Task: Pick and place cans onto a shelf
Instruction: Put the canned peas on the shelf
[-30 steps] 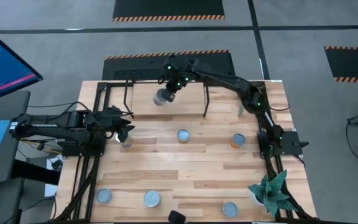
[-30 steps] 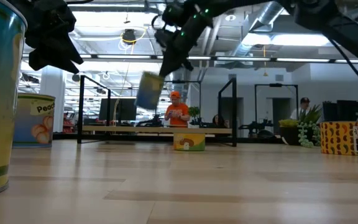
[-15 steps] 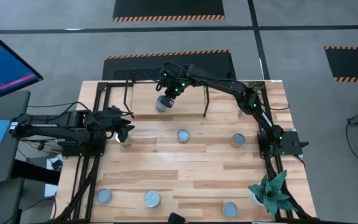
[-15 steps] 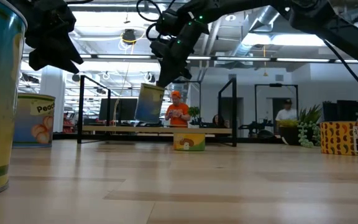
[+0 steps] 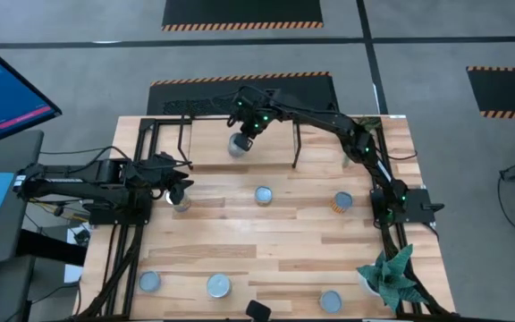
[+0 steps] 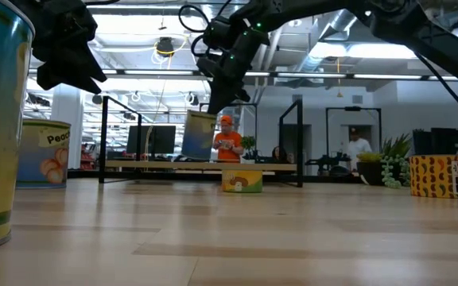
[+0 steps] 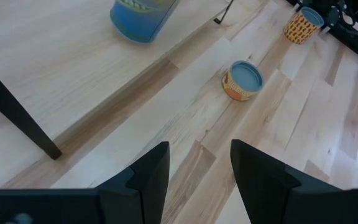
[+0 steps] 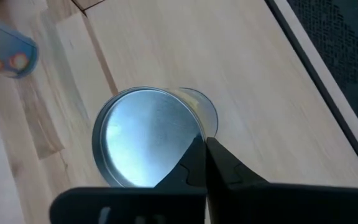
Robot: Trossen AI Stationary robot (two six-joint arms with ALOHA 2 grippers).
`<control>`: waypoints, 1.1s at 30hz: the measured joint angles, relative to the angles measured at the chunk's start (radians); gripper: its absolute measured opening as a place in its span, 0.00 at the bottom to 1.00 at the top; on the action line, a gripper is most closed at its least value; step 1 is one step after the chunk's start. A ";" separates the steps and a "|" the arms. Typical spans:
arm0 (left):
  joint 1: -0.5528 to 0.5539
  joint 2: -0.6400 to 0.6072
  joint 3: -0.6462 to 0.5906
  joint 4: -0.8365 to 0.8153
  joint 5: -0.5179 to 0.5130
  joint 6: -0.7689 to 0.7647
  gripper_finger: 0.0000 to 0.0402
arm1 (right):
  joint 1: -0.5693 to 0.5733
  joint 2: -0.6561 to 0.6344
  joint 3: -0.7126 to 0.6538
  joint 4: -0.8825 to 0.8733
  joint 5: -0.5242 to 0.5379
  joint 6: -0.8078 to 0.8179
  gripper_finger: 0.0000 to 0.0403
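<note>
My right gripper [image 8: 204, 149] reaches to the far side of the table and is shut on a can [image 5: 238, 146] with a silvery top [image 8: 145, 134] and bluish sides [image 6: 199, 135]. The can stands almost upright over the shelf's light wooden board [image 6: 157, 165], its bottom at or just above the board; I cannot tell which. The shelf [image 5: 271, 143] has thin black rods [image 5: 295, 148]. My left gripper [image 7: 194, 168] waits open at the table's left, above another can [image 5: 180, 202], with nothing between its fingers. My right gripper pinches the can's top rim [image 8: 199, 127] between its two shut fingers, at one spot on the edge of the round top. The fingers come from above, slanting down. The can hangs below them, nearly upright, over the shelf board.
Several more cans stand on the table: in the middle [image 5: 264, 195], to the right [image 5: 341, 203] and along the near edge [image 5: 150, 282], [image 5: 218, 286], [image 5: 330, 301]. A potted plant [image 5: 387, 273] is at the near right. People show in the room beyond [image 6: 227, 143].
My right gripper has come down toward the shelf board with the can. The can, tilted and higher a second ago, now hangs almost upright with its bottom close to the board.
</note>
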 joint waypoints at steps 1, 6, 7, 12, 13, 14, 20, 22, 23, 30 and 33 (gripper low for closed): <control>0.000 0.000 0.000 0.000 0.000 0.000 0.41 | 0.000 0.000 0.000 0.000 0.000 -0.004 0.04; 0.000 0.000 0.000 0.000 0.000 0.000 0.41 | -0.001 0.000 0.000 0.000 0.000 -0.005 0.11; 0.000 0.000 0.000 0.000 0.000 0.000 0.41 | -0.001 0.000 0.000 0.001 0.000 -0.006 0.12; 0.000 0.000 0.000 0.000 0.000 0.000 0.41 | -0.001 0.000 0.000 0.001 0.000 -0.013 0.14; 0.000 0.000 0.000 0.000 0.000 0.000 0.41 | -0.001 0.000 0.000 0.001 0.000 -0.016 0.14; 0.000 0.000 0.000 0.000 0.000 0.000 0.41 | -0.001 0.000 0.000 0.001 0.000 -0.017 0.14; 0.000 0.000 0.000 0.000 0.000 0.000 0.41 | -0.009 0.000 0.000 0.007 0.057 -0.042 0.14; 0.000 0.000 0.000 0.000 0.000 0.000 0.41 | -0.014 0.000 0.000 0.017 0.111 -0.042 0.14; 0.000 0.000 0.000 0.000 0.000 0.000 0.41 | -0.019 -0.003 0.000 0.021 0.124 -0.042 0.14; 0.000 0.000 0.000 0.000 0.000 0.000 0.41 | -0.035 -0.046 0.000 -0.154 0.122 -0.039 0.14; 0.000 0.000 0.000 0.000 0.000 0.000 0.41 | -0.018 -0.044 -0.001 -0.265 0.106 -0.035 0.14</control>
